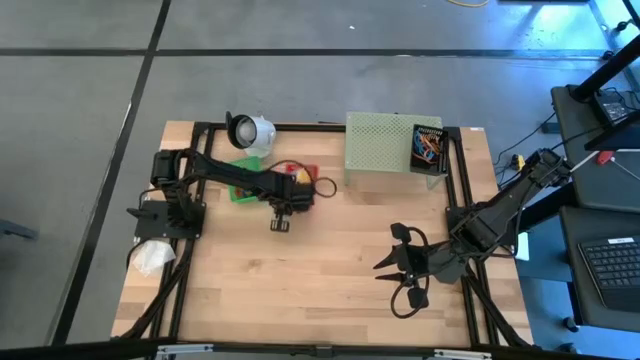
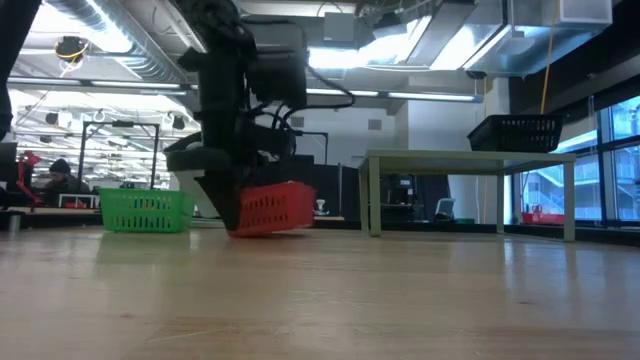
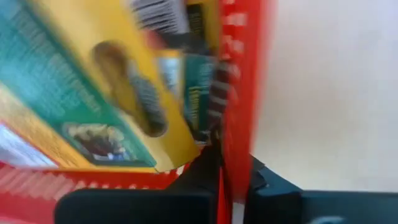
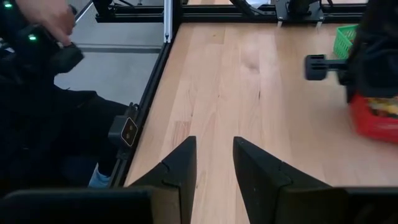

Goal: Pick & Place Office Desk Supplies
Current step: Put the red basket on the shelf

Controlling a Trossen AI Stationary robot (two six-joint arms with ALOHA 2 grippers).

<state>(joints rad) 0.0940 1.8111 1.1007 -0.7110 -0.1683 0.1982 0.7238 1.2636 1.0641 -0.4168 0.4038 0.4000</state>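
Crayon boxes (image 3: 93, 93) in a red basket (image 2: 272, 208), its wall pinched by the left gripper (image 3: 224, 180).
The yellow-and-green boxes lie inside the basket, which stands on the worktop (image 1: 320, 270) beside a green basket (image 2: 146, 210). The left gripper is closed on the red wall, one finger inside and one outside. A good move would likely keep the basket level so the boxes do not slide. The right gripper (image 4: 214, 165) waits apart over bare worktop, its fingers parted on nothing.
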